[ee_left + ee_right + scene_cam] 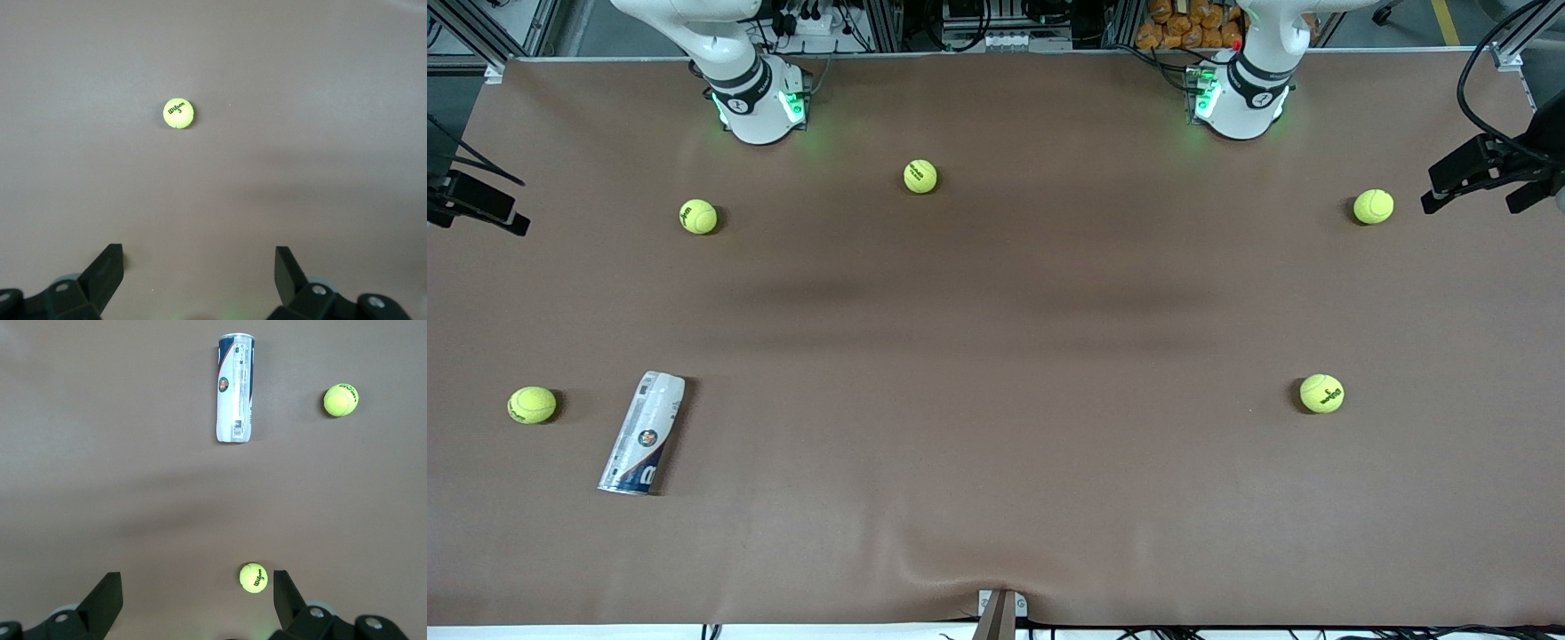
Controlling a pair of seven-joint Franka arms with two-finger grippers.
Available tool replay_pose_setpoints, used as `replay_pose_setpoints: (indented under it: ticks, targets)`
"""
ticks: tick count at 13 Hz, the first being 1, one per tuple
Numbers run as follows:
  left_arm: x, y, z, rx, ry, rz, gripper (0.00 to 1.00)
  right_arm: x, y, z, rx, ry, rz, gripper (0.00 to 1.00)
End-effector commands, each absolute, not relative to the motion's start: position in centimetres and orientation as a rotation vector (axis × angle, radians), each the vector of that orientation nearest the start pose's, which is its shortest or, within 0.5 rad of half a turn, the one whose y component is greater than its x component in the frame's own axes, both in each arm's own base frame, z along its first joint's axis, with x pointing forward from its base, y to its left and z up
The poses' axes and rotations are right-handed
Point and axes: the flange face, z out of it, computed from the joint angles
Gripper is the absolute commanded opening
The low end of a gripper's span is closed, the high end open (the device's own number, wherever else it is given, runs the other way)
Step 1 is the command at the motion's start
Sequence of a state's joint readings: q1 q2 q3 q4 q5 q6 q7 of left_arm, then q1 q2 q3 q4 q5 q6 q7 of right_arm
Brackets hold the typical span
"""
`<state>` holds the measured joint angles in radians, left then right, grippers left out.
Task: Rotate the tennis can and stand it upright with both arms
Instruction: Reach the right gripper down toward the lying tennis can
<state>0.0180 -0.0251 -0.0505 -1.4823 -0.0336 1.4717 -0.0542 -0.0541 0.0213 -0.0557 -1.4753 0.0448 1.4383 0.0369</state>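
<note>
- Tennis can [643, 433] lay on its side on the brown counter [996, 462], nearest the front camera of all the things, toward the right arm's end; silver-rimmed end pointed toward the camera.
- Same can seen in the right wrist view [235, 387], lying flat, touched by nothing.
- One tennis ball [532, 404] rested near the can, closer still to the right arm's end, apart from it.
- Four more balls lay scattered: one [698, 216] near the right arm's base, one [920, 176] between the two bases, one [1373, 206] and one [1321, 393] toward the left arm's end.
- Left tool [199, 267] hung wide open and empty over bare counter, waiting.
- Right tool [197, 590] likewise spread wide, holding nothing, well apart from the can.
</note>
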Motion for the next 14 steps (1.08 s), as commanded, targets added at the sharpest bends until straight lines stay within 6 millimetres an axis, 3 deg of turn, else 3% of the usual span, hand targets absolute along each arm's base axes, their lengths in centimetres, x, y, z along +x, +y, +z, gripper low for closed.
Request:
replay_pose_setpoints:
  ticks: [1,5,7,10,14]
  targets:
    - [52.6,-2.4,66.7,-3.154,-0.048,0.013,1.00,54.6,-5.1,64.4,-3.085,0.230,0.095,1.00]
    - [52.9,-2.4,67.1,-3.156,-0.048,-0.006,1.00,55.0,-5.4,64.2,-3.087,0.236,0.076,1.00]
    - [52.9,-2.4,67.1,-3.153,-0.048,-0.006,1.00,56.1,-5.3,62.8,-3.087,0.233,0.074,1.00]
    - [52.9,-2.3,67.1,-3.153,-0.051,-0.009,1.00,58.8,-5.0,58.8,-3.090,0.224,0.107,1.00]
    - [53.0,-2.6,66.9,-3.156,-0.043,-0.003,1.00,62.7,-5.7,51.4,-3.094,0.239,0.136,1.00]
